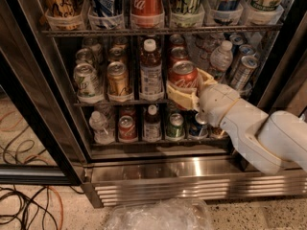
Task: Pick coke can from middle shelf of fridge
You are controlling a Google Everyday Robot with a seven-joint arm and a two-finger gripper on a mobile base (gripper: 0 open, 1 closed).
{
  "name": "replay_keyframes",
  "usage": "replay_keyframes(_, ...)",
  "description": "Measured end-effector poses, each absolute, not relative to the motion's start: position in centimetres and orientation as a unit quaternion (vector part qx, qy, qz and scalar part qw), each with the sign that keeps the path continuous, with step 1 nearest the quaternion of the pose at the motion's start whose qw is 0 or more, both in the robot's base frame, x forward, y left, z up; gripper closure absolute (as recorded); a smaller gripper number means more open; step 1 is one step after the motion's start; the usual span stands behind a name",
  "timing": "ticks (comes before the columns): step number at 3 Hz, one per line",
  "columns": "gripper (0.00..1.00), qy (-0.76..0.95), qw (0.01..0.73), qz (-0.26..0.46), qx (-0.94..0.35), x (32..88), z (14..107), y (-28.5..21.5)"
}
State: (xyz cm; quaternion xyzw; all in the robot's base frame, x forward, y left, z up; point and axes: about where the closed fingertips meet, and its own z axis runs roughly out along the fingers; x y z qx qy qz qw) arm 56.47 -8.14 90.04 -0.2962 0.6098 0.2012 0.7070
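Note:
The coke can, short and red with a silver top, is at the front of the middle shelf of the fridge, right of centre. My gripper reaches in from the right on a white arm and is shut on the can. One cream finger wraps under its lower left side and the other lies against its right side. More red cans stand behind it in the same row.
A juice bottle, a gold can and a green-and-white can stand left of the coke can. A water bottle stands to its right. A tall slim red can stands on the rack above. Crumpled plastic and cables lie on the floor.

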Motion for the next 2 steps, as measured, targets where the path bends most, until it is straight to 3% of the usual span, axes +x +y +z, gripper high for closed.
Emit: replay_keyframes(2,1.00,0.595,0.693,0.245,-0.323,53.79,90.13,-7.54)
